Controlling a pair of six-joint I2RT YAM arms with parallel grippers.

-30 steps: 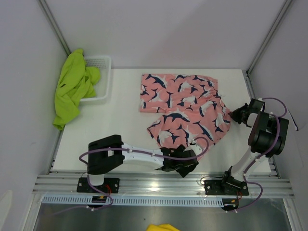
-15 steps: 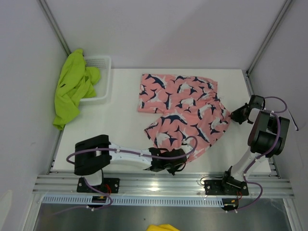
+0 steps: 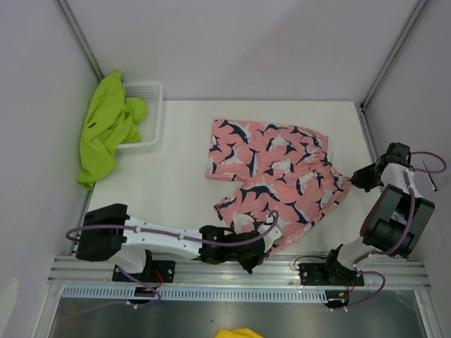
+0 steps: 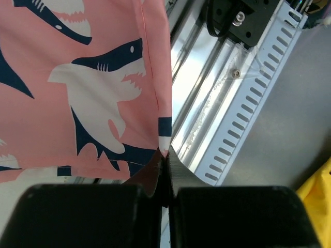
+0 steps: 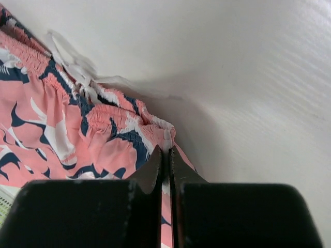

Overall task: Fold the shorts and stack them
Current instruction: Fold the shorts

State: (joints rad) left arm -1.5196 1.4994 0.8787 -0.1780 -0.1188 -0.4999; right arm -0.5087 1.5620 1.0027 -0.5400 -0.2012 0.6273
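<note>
The pink shark-print shorts (image 3: pixel 275 169) lie spread across the middle of the table. My left gripper (image 3: pixel 255 257) is at the near edge, shut on the corner of a leg hem (image 4: pixel 164 135). My right gripper (image 3: pixel 356 176) is at the right side, shut on the end of the elastic waistband (image 5: pixel 166 138). The cloth is drawn out between the two grips. The lime green shorts (image 3: pixel 106 130) hang crumpled over the left rim of the white mesh basket (image 3: pixel 151 91) at the back left, far from both grippers.
The aluminium rail (image 3: pixel 239 271) with its slotted cable duct (image 4: pixel 258 98) runs along the near edge, just under my left gripper. A yellow object (image 3: pixel 236 332) lies below the rail. Frame posts rise at the back left and right corners.
My left gripper closed on the hem corner and slid left toward the near edge. My right gripper moved right and outward with the waistband. The pink shorts stretched out flatter between them.
</note>
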